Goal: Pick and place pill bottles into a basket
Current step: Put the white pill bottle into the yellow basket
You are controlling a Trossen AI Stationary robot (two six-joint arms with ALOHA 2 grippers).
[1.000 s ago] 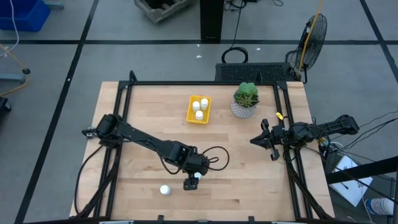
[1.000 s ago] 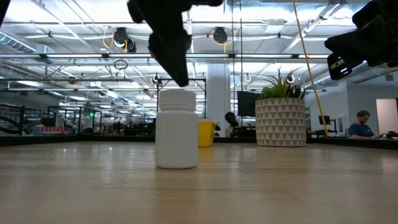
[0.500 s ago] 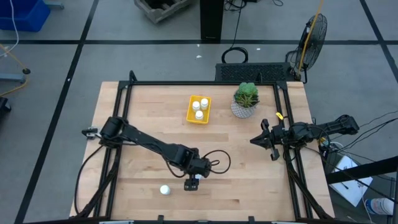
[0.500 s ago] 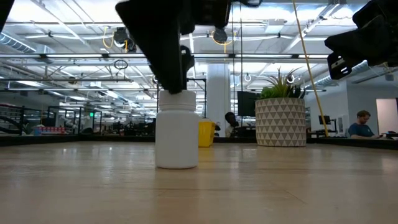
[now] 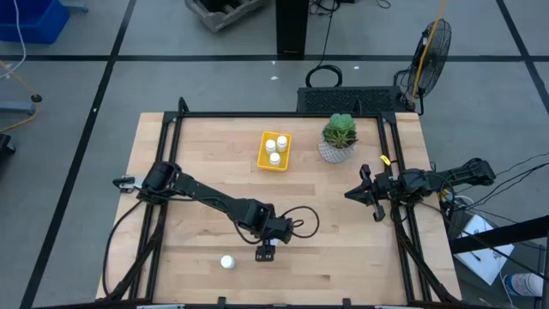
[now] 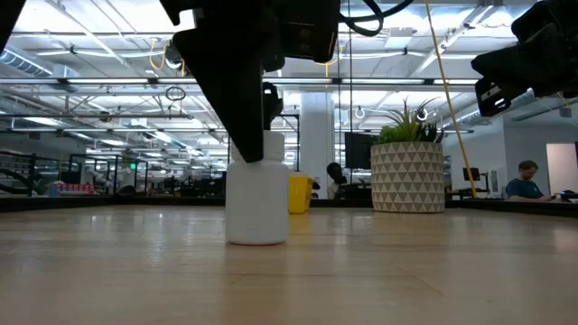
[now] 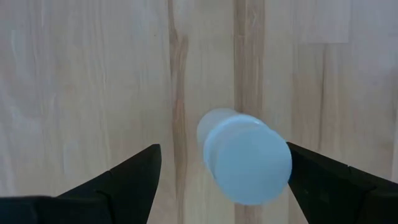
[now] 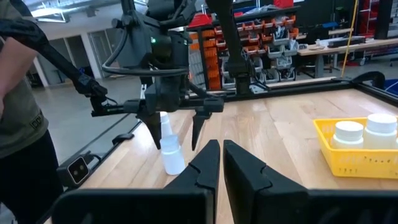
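Observation:
A white pill bottle (image 7: 245, 155) stands upright on the wooden table; it also shows in the low view (image 6: 257, 208). My left gripper (image 7: 224, 149) is open and points down over it, one finger on either side of the cap, not touching. In the high view my left gripper (image 5: 264, 251) is near the table's front middle. A second bottle (image 5: 227, 262) stands to its left. The yellow basket (image 5: 274, 151) at the far middle holds three bottles. My right gripper (image 5: 364, 196) waits shut near the table's right edge.
A white patterned pot with a green plant (image 5: 339, 137) stands right of the basket. A black frame (image 5: 176, 120) runs round the table. A cable (image 5: 300, 219) loops beside my left gripper. A person (image 8: 18, 124) stands beyond the table's edge.
My left gripper has come down over the standing bottle, staying open, so that its fingers now stand beside the cap instead of above it. The bottle has not moved.

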